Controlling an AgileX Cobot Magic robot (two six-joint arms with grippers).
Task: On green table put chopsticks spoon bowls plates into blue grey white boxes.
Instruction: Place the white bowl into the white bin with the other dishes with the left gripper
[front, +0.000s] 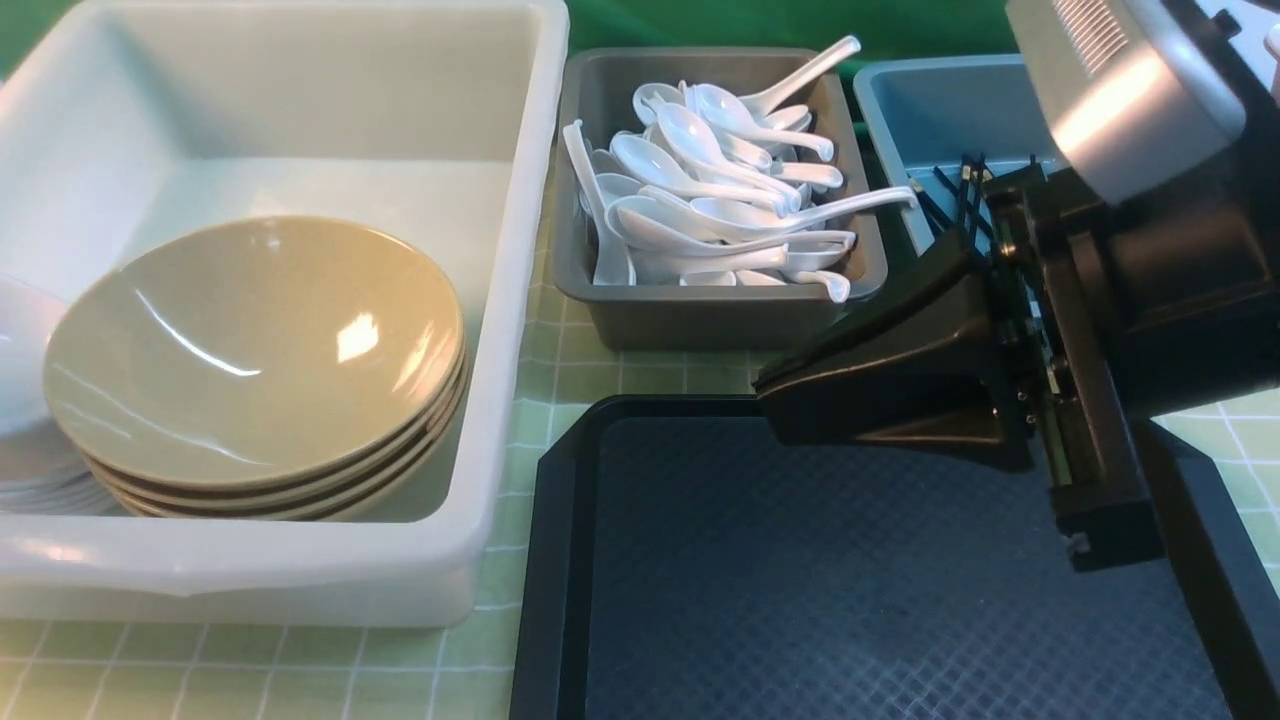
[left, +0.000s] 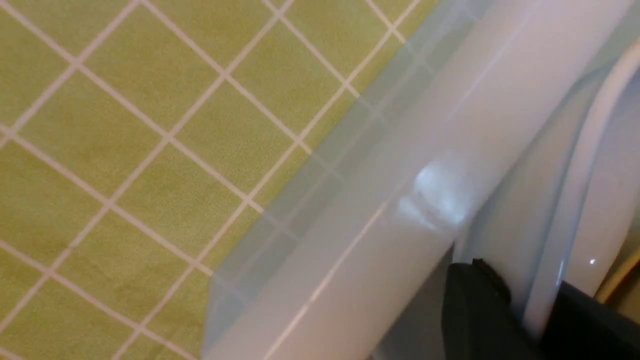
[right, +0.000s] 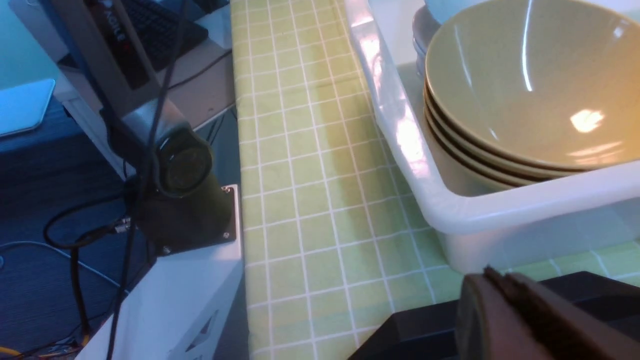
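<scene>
Bowls (front: 255, 350) sit stacked at the near edge of the white box (front: 300, 590) on the green table (front: 600, 380), right gripper (front: 765, 385) pinched shut and empty over the black tray (front: 850, 600), left gripper (left: 520, 305) closed too.

It looked like a robotics lab: beside the worktop (right: 300, 200) stood an arm mount (right: 185, 200), loose cables (right: 100, 231) and a keyboard (right: 160, 25).

Bowls (front: 250, 350) in left box (front: 520, 300), spoons (front: 700, 190) in middle box (front: 700, 320)

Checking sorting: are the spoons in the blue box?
No, the spoons are piled in the grey box; the blue box holds chopsticks.
</scene>
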